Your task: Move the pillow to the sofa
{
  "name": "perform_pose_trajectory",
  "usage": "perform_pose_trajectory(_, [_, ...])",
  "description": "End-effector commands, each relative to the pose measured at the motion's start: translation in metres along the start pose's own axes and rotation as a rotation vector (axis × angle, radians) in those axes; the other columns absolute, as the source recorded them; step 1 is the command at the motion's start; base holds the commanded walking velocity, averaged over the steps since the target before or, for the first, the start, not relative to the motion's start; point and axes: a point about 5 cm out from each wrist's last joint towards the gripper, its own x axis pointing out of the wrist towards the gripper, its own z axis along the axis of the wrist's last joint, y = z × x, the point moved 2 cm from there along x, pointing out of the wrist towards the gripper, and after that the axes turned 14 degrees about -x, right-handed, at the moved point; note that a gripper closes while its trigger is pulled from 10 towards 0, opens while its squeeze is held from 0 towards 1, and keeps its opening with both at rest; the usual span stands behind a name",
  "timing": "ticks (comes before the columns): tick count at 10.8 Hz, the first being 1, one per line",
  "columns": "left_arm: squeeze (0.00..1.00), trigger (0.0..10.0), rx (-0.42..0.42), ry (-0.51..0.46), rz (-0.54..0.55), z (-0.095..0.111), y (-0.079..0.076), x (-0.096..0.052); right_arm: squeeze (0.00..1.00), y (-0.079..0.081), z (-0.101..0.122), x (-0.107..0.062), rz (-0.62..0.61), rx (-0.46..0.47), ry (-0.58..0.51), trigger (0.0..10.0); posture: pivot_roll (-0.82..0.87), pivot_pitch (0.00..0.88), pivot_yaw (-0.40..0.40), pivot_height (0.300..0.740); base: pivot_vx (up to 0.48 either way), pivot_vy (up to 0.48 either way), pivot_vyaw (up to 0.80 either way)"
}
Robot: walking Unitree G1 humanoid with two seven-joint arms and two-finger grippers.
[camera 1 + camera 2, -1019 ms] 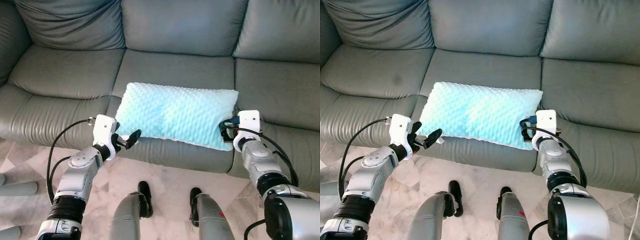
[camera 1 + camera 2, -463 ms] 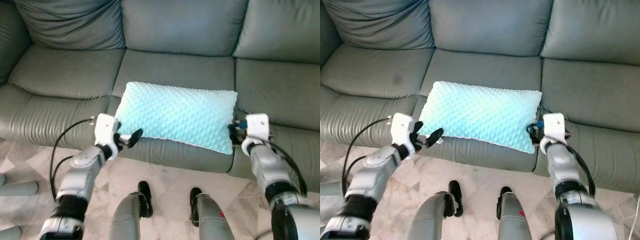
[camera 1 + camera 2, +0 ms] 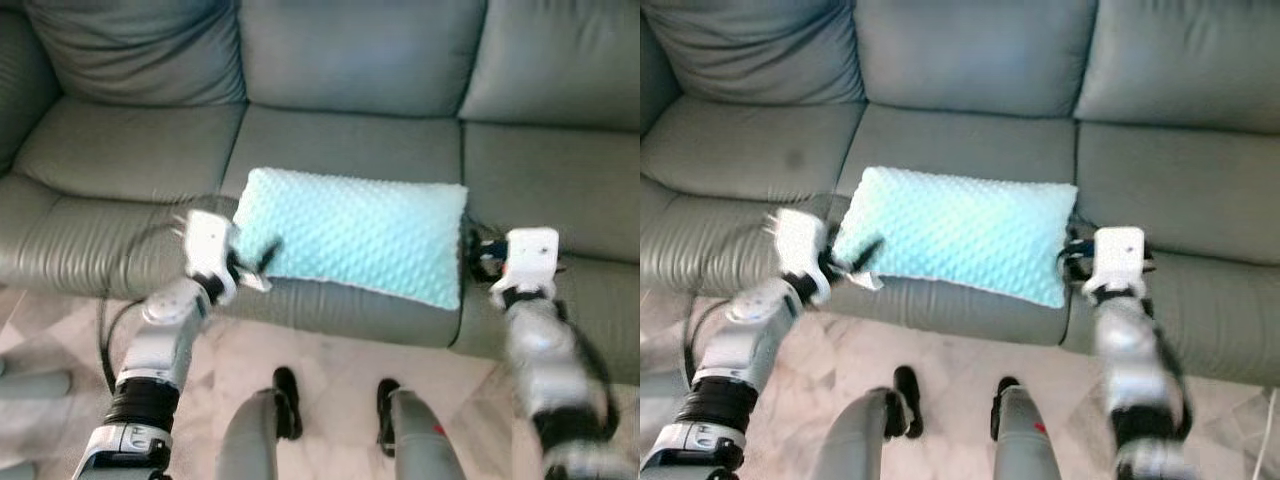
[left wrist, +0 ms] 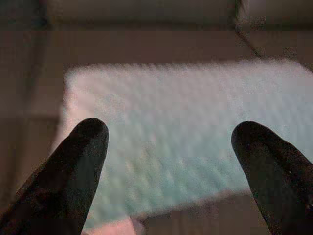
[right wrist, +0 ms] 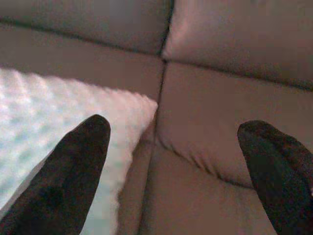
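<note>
- The pillow (image 3: 352,234), pale turquoise with a dotted, bumpy cover, lies flat on the middle seat cushion of the grey leather sofa (image 3: 350,70); its long side runs across the seat and its near edge sits at the cushion's front lip.
- The left tool (image 3: 255,262) sits at about 8 o'clock from the pillow's centre, at the near left corner; its black fingers (image 4: 80,166) are spread wide, with the dotted cover showing between them in the left wrist view; I cannot tell from here whether a fingertip touches the fabric.
- The right tool (image 3: 478,252) is at about 3 o'clock from the pillow, just beside its right short edge, over the seam between the middle and right seat cushions; its fingers (image 5: 73,171) are likewise spread apart and pinch nothing; the right wrist view has the pillow's corner beside one finger and bare grey leather between the two.
- Both silver arms come up from 6 o'clock, one on each side of the pillow; the right forearm is smeared with blur.
- At 6 o'clock, in front of the sofa, the robot's own legs and dark feet (image 3: 287,398) stand on a pale marbled tile floor (image 3: 330,365).
</note>
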Motion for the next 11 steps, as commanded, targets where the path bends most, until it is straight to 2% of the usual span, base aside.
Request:
perform_pose_trajectory(1, [0.0,10.0,0.014,-0.041,0.048,0.004,0.006,-0.004,0.0,0.003,0.003,-0.008,-0.01,-0.006,-0.005,10.0,-0.14,0.245,0.074,0.74,0.0,0.0,0.0])
perform_pose_trajectory(2, [0.0,10.0,0.045,-0.134,0.069,0.019,0.001,-0.006,0.0,0.011,0.025,-0.023,-0.044,0.039,-0.084,10.0,-0.15,0.214,0.057,0.74,0.0,0.0,0.0])
perform_pose_trajectory(4, [0.0,10.0,0.059,-0.187,0.146,0.028,0.002,-0.009,0.0,0.015,0.048,-0.032,-0.056,0.058,-0.127,10.0,-0.16,0.174,0.044,0.74,0.0,0.0,0.0])
perform_pose_trajectory(6, [0.0,10.0,0.132,-0.214,0.134,0.039,-0.001,-0.008,0.0,0.009,0.071,-0.022,-0.034,0.058,-0.174,10.0,-0.17,0.122,0.049,0.74,0.0,0.0,0.0])
perform_pose_trajectory(7, [0.0,10.0,0.164,-0.21,0.115,0.04,-0.004,-0.01,0.0,0.012,0.08,-0.021,0.005,0.027,-0.21,10.0,-0.17,0.107,0.051,0.74,0.0,0.0,0.0])
perform_pose_trajectory(9, [0.0,10.0,0.124,-0.192,0.158,0.036,-0.002,-0.013,0.0,0.022,0.088,-0.026,0.077,-0.007,-0.232,10.0,-0.18,0.05,0.057,0.74,0.0,0.0,0.0])
perform_pose_trajectory(10, [0.0,10.0,0.039,-0.161,0.109,0.03,-0.009,-0.019,0.0,0.024,0.09,-0.032,0.085,-0.029,-0.237,10.0,-0.18,0.046,0.055,0.74,0.0,0.0,0.0])
perform_pose_trajectory(11, [0.0,10.0,0.034,-0.182,0.096,0.032,-0.011,-0.024,0.0,0.024,0.089,-0.035,0.079,-0.039,-0.229,10.0,-0.18,0.043,0.057,0.74,0.0,0.0,0.0])
